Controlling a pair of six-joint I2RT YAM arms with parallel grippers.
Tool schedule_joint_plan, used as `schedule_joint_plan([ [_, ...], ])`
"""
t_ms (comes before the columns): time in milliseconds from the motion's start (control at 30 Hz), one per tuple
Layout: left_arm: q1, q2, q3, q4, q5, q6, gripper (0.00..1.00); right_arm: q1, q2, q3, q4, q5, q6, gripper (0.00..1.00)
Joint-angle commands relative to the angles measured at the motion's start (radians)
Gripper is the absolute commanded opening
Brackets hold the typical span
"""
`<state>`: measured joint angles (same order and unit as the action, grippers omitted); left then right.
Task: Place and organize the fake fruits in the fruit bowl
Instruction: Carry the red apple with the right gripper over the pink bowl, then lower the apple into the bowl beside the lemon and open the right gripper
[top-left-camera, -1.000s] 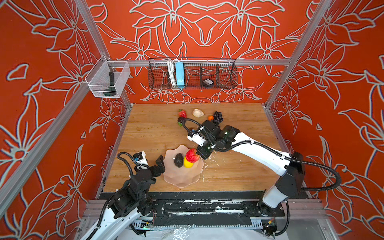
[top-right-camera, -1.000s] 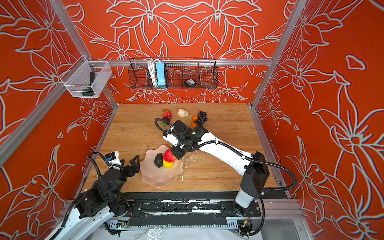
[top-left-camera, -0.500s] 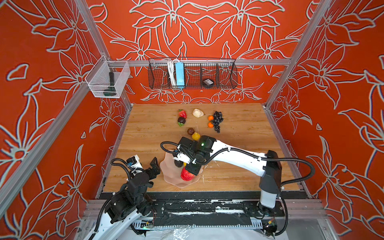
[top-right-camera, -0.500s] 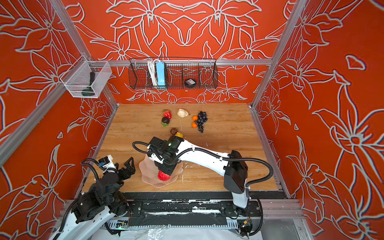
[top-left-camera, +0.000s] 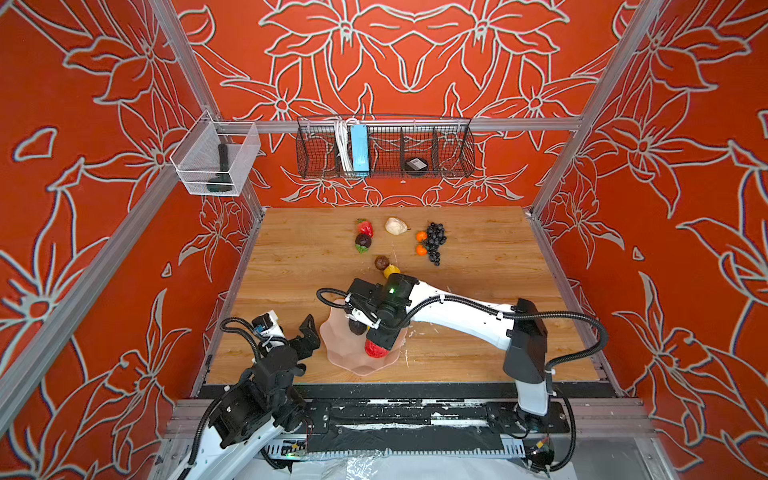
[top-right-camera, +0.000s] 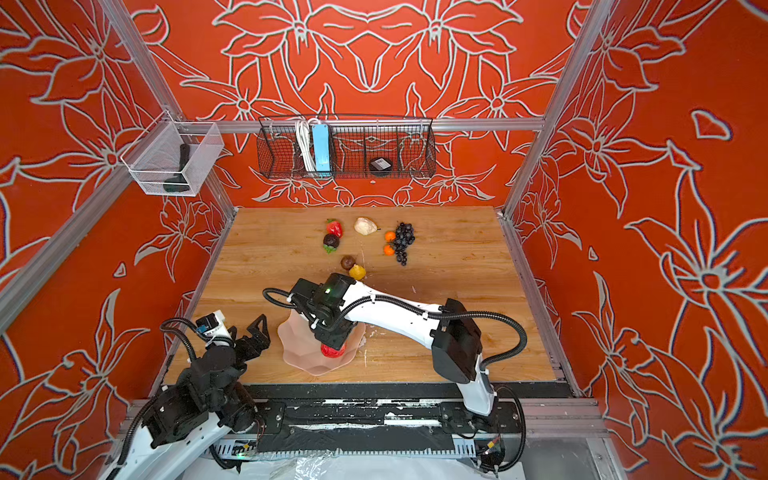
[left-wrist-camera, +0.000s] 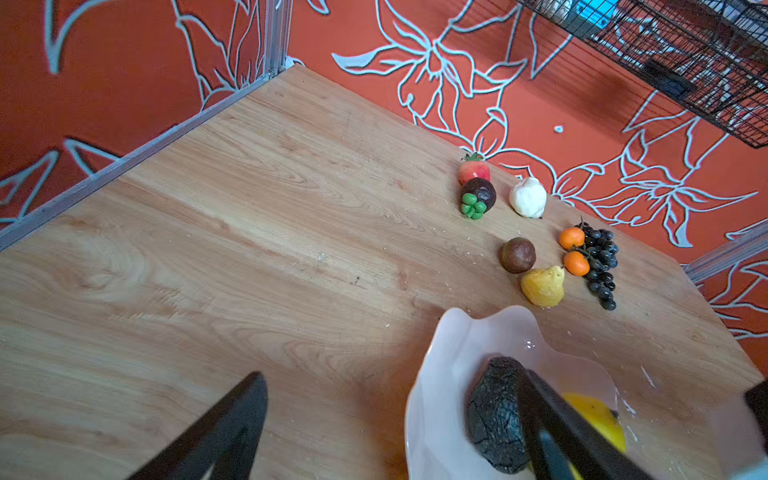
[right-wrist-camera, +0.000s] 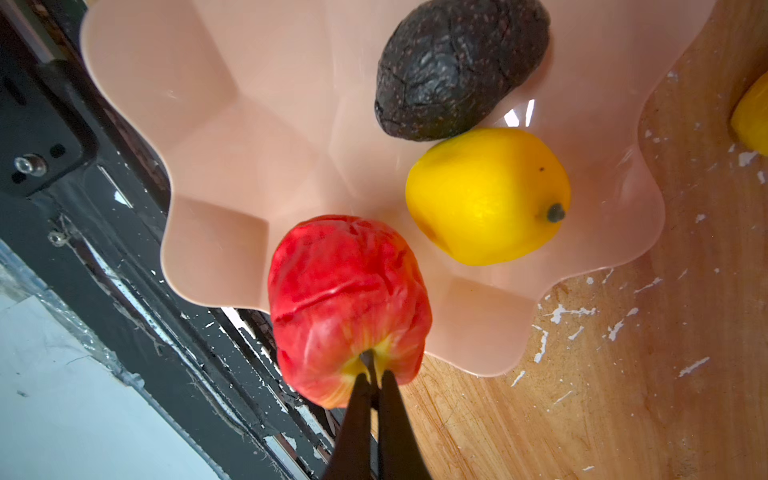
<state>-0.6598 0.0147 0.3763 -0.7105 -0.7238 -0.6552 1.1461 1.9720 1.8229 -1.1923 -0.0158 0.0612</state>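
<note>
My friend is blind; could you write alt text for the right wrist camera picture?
The right gripper pinches a red apple by its stem at the rim of a wavy pink bowl holding a dark avocado and a yellow lemon.

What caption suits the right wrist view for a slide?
Right pincer pinching the red apple by its stem over the fruit bowl holding avocado and lemon.

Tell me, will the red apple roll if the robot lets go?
Probably light: the right gripper holds the red apple by its thin stem alone. Its wrinkled skin suggests it squishes. Being round, it may roll in the fruit bowl.
</note>
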Motion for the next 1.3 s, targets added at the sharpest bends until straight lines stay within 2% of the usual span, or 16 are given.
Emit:
schedule_joint_plan([
  [0,0.006,-0.004,-0.003,-0.010,-0.023,-0.015,0.94,0.014,0.022,0.033,-0.042,0.031,0.011,0.00],
  [333,0.006,-0.006,-0.004,-0.008,-0.020,-0.017,0.94,0.029,0.051,0.043,-0.068,0.082,0.008,0.00],
  [833,0.006,-0.006,-0.005,-0.006,-0.016,-0.015,0.94,0.030,0.101,0.078,-0.026,0.050,0.045,0.00],
  [1133,0.006,-0.004,-0.007,-0.003,-0.014,-0.014,0.94,0.031,0.150,0.134,-0.005,-0.008,0.039,0.00],
  [1267,0.006,-0.006,-0.007,-0.001,-0.014,-0.012,0.94,0.030,0.180,0.166,-0.016,0.026,0.036,0.00],
])
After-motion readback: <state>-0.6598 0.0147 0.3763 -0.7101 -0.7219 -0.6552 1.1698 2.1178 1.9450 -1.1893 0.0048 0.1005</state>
